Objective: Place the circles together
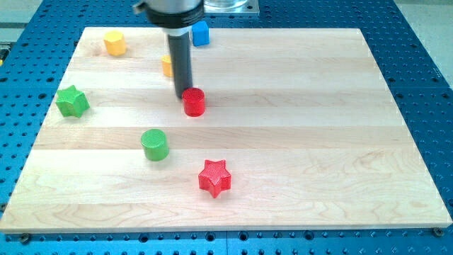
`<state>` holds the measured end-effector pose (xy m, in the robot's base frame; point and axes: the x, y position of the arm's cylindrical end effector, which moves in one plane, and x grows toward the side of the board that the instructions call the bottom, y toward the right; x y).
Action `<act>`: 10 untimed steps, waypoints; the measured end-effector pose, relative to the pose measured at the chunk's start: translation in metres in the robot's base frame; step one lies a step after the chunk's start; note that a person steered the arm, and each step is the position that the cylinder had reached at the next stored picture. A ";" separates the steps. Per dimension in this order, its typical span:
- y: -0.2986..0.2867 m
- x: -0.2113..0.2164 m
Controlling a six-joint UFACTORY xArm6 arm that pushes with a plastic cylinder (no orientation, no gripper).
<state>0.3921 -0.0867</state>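
Note:
A red circle block (194, 102) lies near the board's middle, left of centre. A green circle block (154, 144) lies below and to its left. My tip (185, 97) sits at the red circle's upper left edge, touching or nearly touching it. The dark rod rises from there to the view's top.
A red star (214, 178) lies below the circles. A green star (72, 101) is at the left edge. A yellow hexagon-like block (115, 43) is at the top left, a yellow block (167, 66) is half hidden behind the rod, and a blue block (200, 33) is at the top. The wooden board (318, 142) rests on a blue table.

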 end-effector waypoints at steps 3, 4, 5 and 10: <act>-0.071 0.115; -0.043 0.127; -0.002 0.068; 0.115 0.080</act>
<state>0.4726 0.0288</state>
